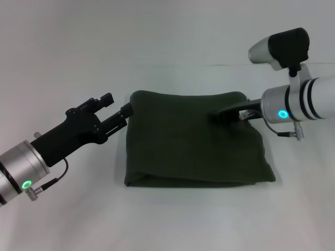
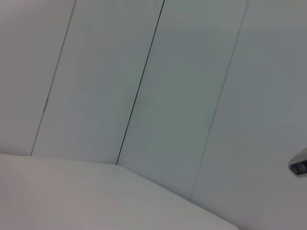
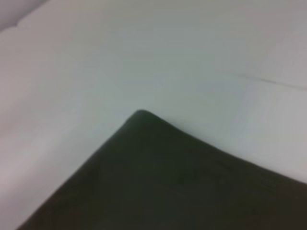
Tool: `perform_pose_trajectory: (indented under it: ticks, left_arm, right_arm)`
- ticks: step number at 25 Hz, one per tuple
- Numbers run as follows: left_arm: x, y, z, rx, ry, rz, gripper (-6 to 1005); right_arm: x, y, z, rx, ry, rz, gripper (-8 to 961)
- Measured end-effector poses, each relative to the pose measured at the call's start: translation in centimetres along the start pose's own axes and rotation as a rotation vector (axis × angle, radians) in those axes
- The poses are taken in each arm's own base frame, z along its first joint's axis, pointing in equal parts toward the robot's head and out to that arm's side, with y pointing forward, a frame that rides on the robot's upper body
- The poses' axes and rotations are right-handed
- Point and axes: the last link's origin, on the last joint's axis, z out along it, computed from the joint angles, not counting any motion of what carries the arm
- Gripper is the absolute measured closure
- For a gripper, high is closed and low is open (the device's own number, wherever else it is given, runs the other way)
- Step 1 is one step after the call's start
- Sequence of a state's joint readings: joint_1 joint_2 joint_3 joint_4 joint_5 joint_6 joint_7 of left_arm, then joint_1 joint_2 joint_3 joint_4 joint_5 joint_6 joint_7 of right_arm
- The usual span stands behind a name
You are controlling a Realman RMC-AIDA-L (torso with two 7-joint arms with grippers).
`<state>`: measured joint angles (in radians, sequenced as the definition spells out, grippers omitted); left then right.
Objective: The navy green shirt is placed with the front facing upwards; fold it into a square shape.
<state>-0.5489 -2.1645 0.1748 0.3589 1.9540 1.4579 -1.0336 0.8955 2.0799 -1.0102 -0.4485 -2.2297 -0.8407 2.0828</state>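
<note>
Item: left gripper, black, on a silver-cuffed arm that reaches in low from the left and angles up toward the cloth. Its tip meets the upper left edge of the navy green shirt; the fingers sit spread and do not pinch the fabric.

Item: navy green shirt, folded into a roughly square dark block, lying flat at the centre of the white table. Layered edges show along its near side. No lettering visible.

Item: right gripper, black, on an arm entering level from the right. It rests on the shirt's upper right area, seemingly pressed onto the top layer; its finger spacing cannot be told.

Right wrist view: one shirt corner against the table.
</note>
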Motion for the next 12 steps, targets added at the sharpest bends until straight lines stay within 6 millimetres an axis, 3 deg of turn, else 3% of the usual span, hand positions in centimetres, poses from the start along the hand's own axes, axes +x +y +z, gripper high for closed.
perform_pose_trajectory:
  ticks: [12]
  left_arm:
    - [0.18,-0.15,0.00,0.009,0.010,0.000,323]
  right_arm:
    - [0.85,-0.78,0.59,0.076,0.011,-0.014,953]
